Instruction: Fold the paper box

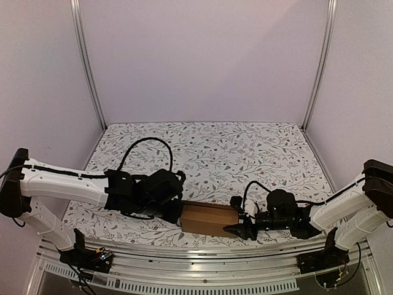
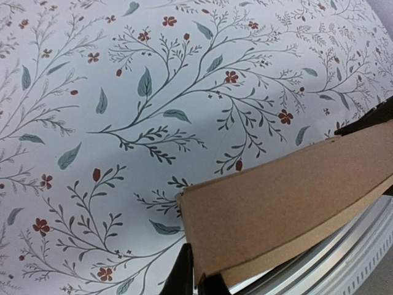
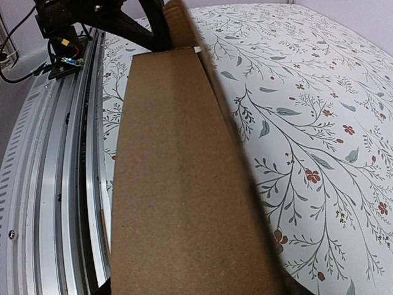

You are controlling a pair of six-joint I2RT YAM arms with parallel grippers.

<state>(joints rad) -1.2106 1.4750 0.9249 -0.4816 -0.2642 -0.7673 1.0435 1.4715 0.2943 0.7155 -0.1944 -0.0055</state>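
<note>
Holding the paper box [image 1: 210, 218] between both arms at the near edge of the flowered table cover [image 1: 215, 153], just beside the metal rail [image 1: 196, 255].

Left gripper [image 1: 175, 212]: at the box's left end. In the left wrist view its two dark fingers [image 2: 182, 275] stand narrowly apart with the box's corner edge against them, not clamped between them.

Right gripper [image 1: 241, 228]: touching the box's right end. In the right wrist view the box fills the picture and hides the fingers; grip not determinable.

Box lies lengthwise, left to right, brown and closed along its top face.
</note>
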